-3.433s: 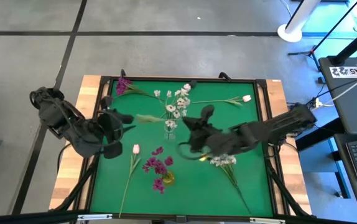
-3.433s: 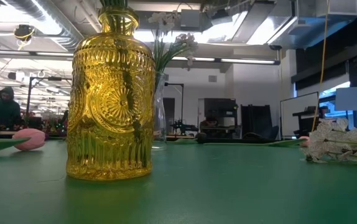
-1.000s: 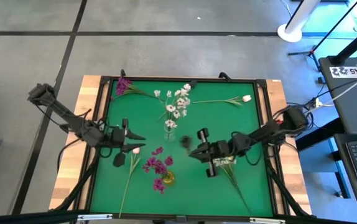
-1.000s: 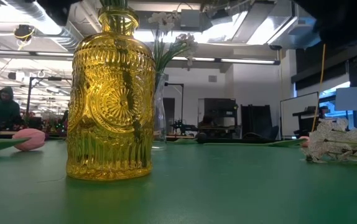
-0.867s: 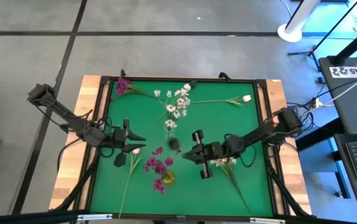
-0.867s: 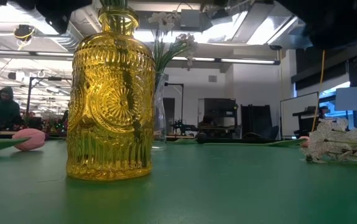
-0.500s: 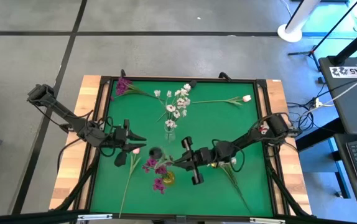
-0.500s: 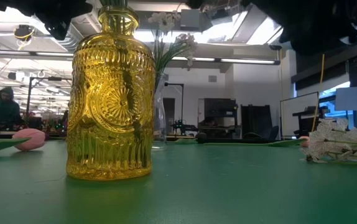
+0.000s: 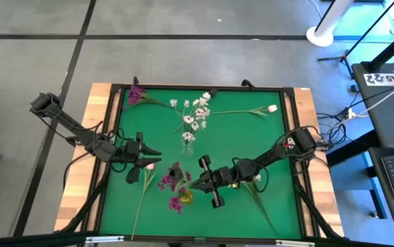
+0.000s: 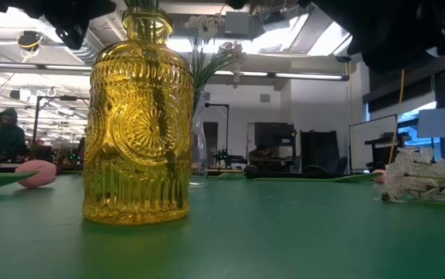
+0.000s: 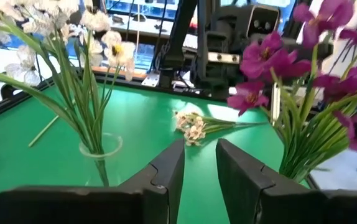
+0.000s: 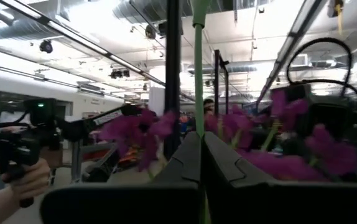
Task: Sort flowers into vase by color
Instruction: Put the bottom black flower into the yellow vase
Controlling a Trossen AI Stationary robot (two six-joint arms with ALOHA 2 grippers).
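Right now I am lowering a black flower's stem (image 12: 198, 68), clamped in the right gripper (image 9: 191, 184), into the yellow vase (image 9: 185, 197) at six o'clock, while the left gripper (image 9: 157, 150) is waiting at nine o'clock, fingers slightly apart and empty; next, I judge, release.

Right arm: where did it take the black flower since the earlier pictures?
The right pincer, shut on a black flower stem, carried it from the table's middle to above the yellow vase. The left pincer moved beside the pink tulip, then waited, open. The other flowers stayed put.
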